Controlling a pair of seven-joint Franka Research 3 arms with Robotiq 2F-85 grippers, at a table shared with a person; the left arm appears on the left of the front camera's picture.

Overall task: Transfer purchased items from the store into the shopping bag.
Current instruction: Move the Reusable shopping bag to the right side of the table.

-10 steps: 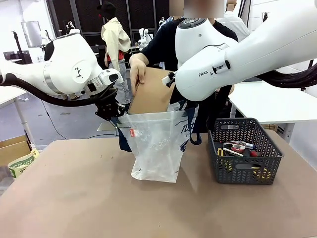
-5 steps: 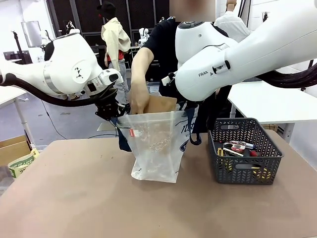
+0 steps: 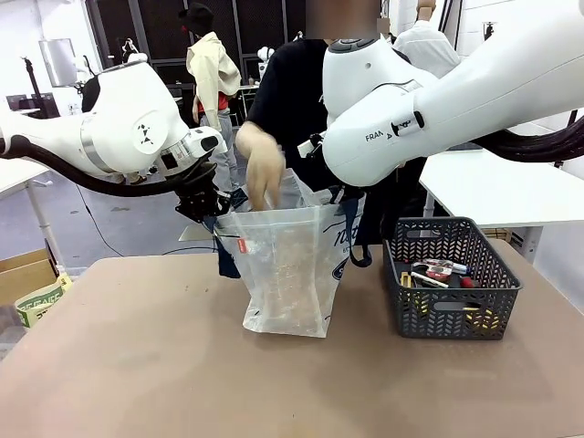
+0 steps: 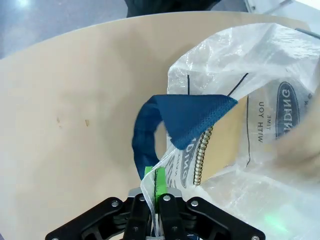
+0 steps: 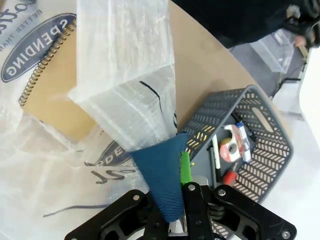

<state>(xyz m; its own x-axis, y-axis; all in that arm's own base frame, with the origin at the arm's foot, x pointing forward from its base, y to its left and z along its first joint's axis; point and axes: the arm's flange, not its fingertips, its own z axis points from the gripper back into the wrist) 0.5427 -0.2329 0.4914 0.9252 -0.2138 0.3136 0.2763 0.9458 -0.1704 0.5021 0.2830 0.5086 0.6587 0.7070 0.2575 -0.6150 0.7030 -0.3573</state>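
With left claw (image 4: 155, 176) and right claw (image 5: 182, 172) clamped on rim and handle, props on the desk (image 3: 137, 365) the shopping bag (image 3: 287, 274), mouth stretched wide for loading; just beside, the mesh basket (image 3: 452, 315); inside the bag, a spiral notebook (image 5: 55, 100) under the person's hand (image 3: 263, 169); leaves purchased items (image 3: 438, 271) in the basket

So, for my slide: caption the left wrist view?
Left tool pinches the shopping bag's rim; a spiral notebook sits inside.

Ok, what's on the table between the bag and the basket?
Nothing: bare table between the bag and the basket, in the front view.
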